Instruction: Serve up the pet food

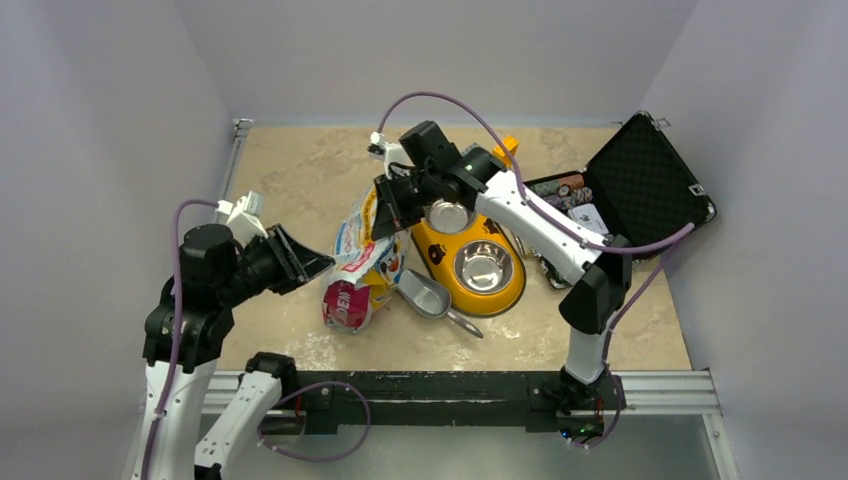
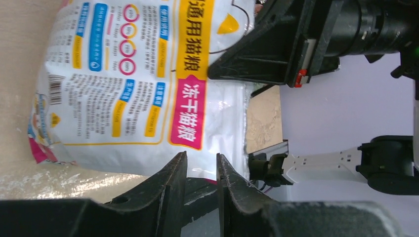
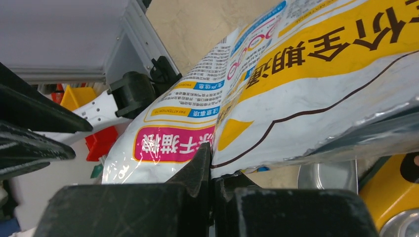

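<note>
Beige table [image 1: 300, 170], right end effector [image 3: 211, 165] pinching bag [image 3: 296, 98]

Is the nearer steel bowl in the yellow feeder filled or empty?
Empty: in the top view, the nearer steel bowl shows only bare, shiny metal inside.

- Overhead view is evenly lit, soft and a touch hazy; only faint shadows on the table [image 1: 300, 180].
- Glare streaks across the glossy bag [image 2: 222, 113] in both wrist views.
- Close-up jaws sit dark and slightly soft along the bottom edges.
</note>
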Controlling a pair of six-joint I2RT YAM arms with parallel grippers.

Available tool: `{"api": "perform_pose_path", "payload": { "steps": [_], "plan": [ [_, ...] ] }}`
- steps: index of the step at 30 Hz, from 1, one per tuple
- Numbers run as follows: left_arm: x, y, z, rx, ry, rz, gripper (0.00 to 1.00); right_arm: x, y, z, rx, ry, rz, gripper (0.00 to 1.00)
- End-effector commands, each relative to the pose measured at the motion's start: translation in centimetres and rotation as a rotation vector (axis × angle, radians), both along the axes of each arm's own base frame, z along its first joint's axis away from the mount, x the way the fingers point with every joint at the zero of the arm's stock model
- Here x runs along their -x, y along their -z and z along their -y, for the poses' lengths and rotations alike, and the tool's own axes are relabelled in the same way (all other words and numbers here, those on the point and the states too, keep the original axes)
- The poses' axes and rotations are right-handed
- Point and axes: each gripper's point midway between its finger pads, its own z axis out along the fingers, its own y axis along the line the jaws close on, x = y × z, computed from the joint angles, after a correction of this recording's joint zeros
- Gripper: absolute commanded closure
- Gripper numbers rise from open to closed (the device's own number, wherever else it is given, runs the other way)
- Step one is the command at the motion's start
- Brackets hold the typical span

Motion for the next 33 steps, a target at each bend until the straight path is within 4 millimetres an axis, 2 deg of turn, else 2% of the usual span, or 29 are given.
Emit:
{"api": "perform_pose_path", "payload": {
  "steps": [1,4,6,7,11,13,16,21,29,33],
  "plan": [
    [-0.1,-0.4,1.5,0.070,0.068,0.001,0.67,2.0,-10.8,-4.1,-0.296,-0.096,0.143,1.00],
    [0.1,0.6,1.6,0.069,0.079,-0.014,0.69,2.3,-10.7,-5.7,-0.314,-0.013,0.074,1.00],
    [0.2,1.2,1.6,0.068,0.084,-0.025,0.71,2.0,-10.1,-6.0,-0.309,0.089,0.014,1.00],
    [0.3,1.6,1.7,0.071,0.090,-0.033,0.72,1.9,-9.9,-5.9,-0.318,0.126,-0.017,0.97],
    [0.4,2.4,2.2,0.086,0.125,-0.057,0.73,1.3,-8.8,-4.5,-0.288,0.281,-0.077,0.64],
    [0.4,2.4,2.4,0.090,0.134,-0.054,0.73,1.2,-8.8,-3.5,-0.285,0.324,-0.075,0.51],
    [0.1,2.0,2.8,0.116,0.151,-0.035,0.70,0.6,-9.4,-2.1,-0.307,0.373,-0.042,0.43],
    [-0.5,1.0,3.1,0.137,0.162,-0.011,0.68,-0.9,-9.0,0.3,-0.302,0.472,-0.063,0.45],
    [-1.2,0.8,2.3,0.056,0.139,0.009,0.68,-1.8,-8.4,-1.2,-0.289,0.448,-0.044,0.60],
    [-1.4,0.9,2.1,0.031,0.142,0.002,0.71,-2.4,-7.2,-1.4,-0.255,0.464,-0.042,0.69]
  ]
}}
